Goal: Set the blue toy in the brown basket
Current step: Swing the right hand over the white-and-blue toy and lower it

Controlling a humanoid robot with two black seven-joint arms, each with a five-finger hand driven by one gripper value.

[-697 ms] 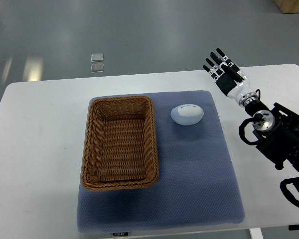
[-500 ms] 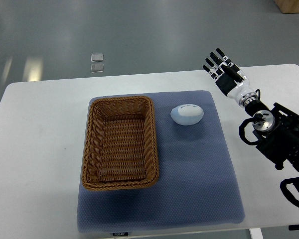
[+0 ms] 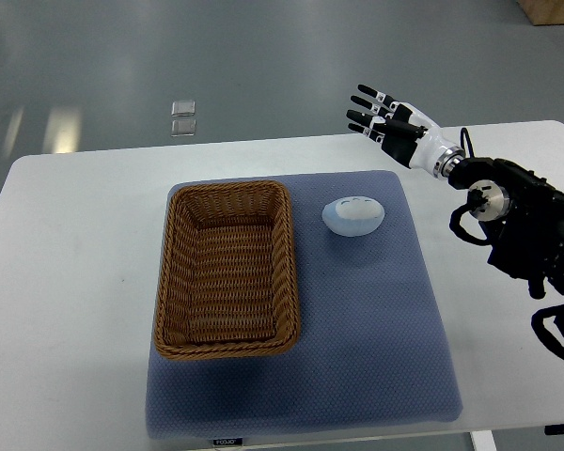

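A pale blue, egg-shaped toy [image 3: 353, 215] lies on the blue-grey mat [image 3: 376, 329], just right of the brown wicker basket [image 3: 227, 269]. The basket holds nothing that I can see. My right hand [image 3: 381, 119] hovers above the table's far edge, up and to the right of the toy, with its black fingers spread and nothing in them. Its arm [image 3: 508, 211] comes in from the right edge. My left arm does not show.
The mat covers the middle of the white table [image 3: 66, 282], and basket and toy both rest on it. Two small clear squares [image 3: 182, 116] lie on the grey floor beyond the table. A brown box corner [image 3: 550, 9] shows at the top right.
My right hand has swung left and slightly farther away, turning so its fingers point left, and now sits closer to the toy. Toy and basket have not moved.
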